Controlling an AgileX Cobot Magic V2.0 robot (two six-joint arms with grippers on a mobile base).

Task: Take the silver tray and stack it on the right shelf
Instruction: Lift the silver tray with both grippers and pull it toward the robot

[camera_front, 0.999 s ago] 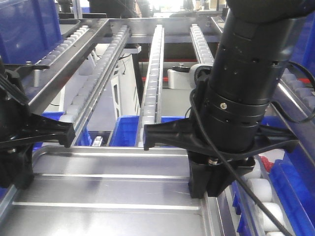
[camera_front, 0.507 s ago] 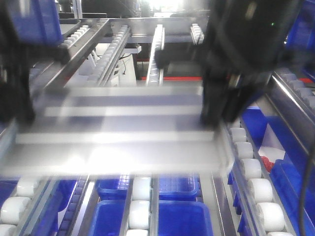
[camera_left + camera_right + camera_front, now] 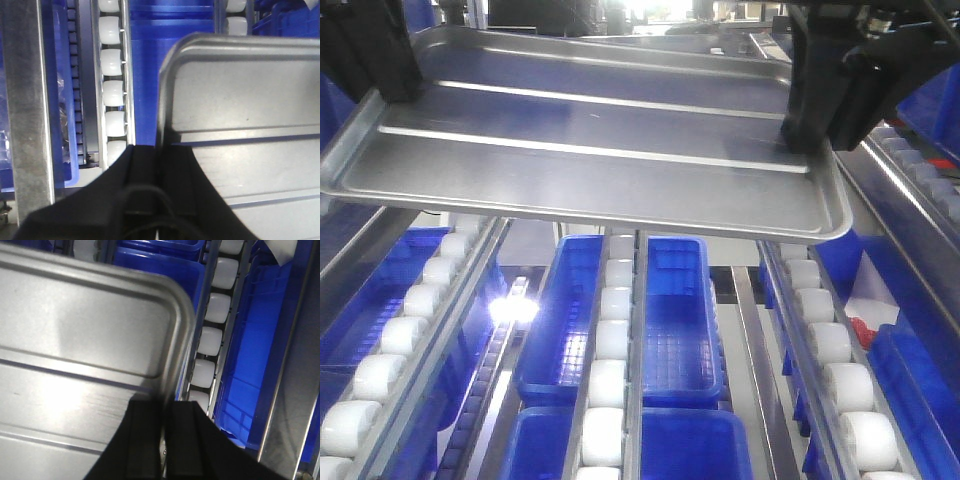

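Observation:
The silver tray [image 3: 590, 150] is lifted off the rollers and hangs tilted down to the right across the upper half of the front view, with two raised ribs on its floor. My left gripper [image 3: 382, 70] is shut on its left rim and my right gripper [image 3: 812, 125] is shut on its right rim. In the left wrist view the black fingers [image 3: 145, 175] pinch the tray's left rim [image 3: 165, 110]. In the right wrist view the fingers [image 3: 150, 435] clamp the right rim [image 3: 175, 360]. The shelf's white roller lanes [image 3: 605, 400] run below the tray.
Blue plastic bins [image 3: 640, 320] sit under the roller lanes. Steel rails [image 3: 760, 340] run front to back between lanes. A steel upright [image 3: 27, 100] stands right of the left gripper, and a sloped steel rail [image 3: 910, 250] runs along the right side.
The tray has risen from low on the rollers to well above them, carried by both grippers, which stay clamped on its rims. The lanes and bins below have come into view.

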